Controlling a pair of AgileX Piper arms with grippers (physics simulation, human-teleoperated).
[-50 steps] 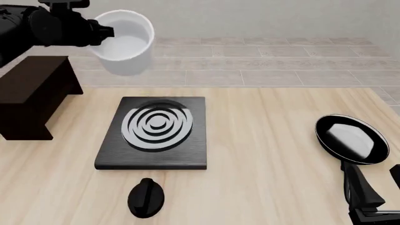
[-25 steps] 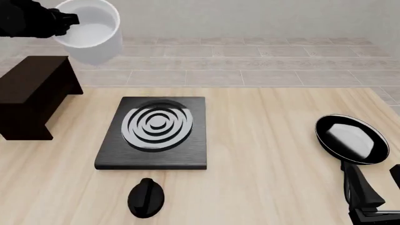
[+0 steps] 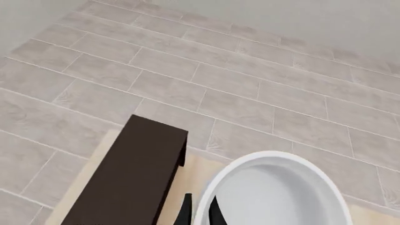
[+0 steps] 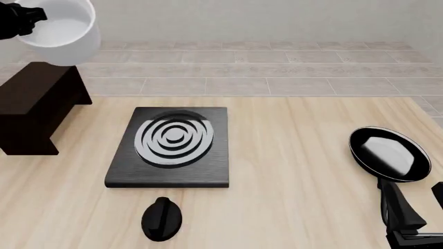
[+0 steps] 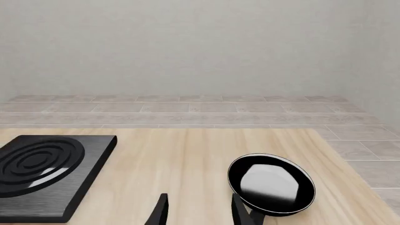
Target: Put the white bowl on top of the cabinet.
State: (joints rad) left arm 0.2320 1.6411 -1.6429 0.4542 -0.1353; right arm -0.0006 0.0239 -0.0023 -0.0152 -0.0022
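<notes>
Your left gripper [image 4: 28, 18] holds the white bowl [image 4: 61, 31], smooth and glossy like glazed ceramic, above the cabinet [image 4: 35, 98], whose dark brown wood looks matt. Ahead of your right gripper [image 5: 196, 208], the black frying pan [image 5: 270, 183] carries a bright white sheen. To its side, the stove slab [image 4: 171, 148] looks dark and faintly grained on the pale, matt wood-grain table [image 4: 298, 171].

Matte black arms, slim black pincer [image 5: 196, 209] fingers

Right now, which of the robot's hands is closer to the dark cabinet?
The left. The left hand holds the white bowl in the air just above the cabinet. The right hand sits low at the table's opposite end, beside the frying pan.
</notes>
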